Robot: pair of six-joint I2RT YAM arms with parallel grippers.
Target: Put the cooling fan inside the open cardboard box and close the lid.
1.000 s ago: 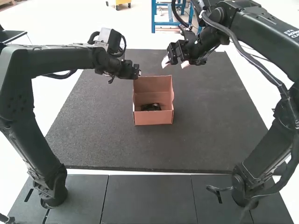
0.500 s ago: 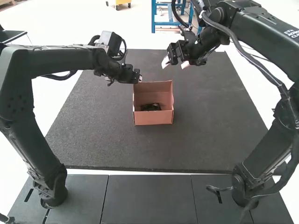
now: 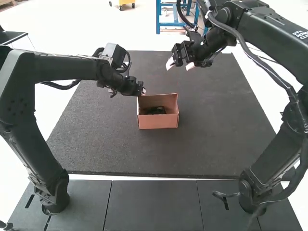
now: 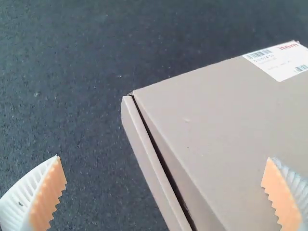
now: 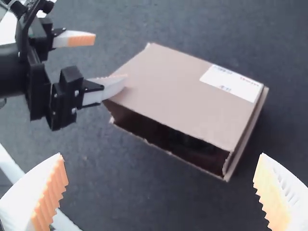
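Dark matting [image 3: 96, 134] covers the table, and the cardboard box [image 3: 158, 120] sits at its middle. The cooling fan [image 3: 154, 110] lies inside, under a lid [image 3: 158, 100] tilted partway over it. The left gripper [image 3: 139, 89], spread wide and empty, straddles the lid's left corner. The right gripper [image 3: 179, 64] hangs beyond the box, also wide and empty.

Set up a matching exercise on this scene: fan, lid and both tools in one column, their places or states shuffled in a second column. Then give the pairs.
Column one
1. cooling fan
2. lid
3. left tool
4. right tool

Column two
A. open, up beyond the box, apart from it
B. tilted partway down over the box
C. lying inside the box
D. open, at the lid's corner

Pairs: 1-C, 2-B, 3-D, 4-A
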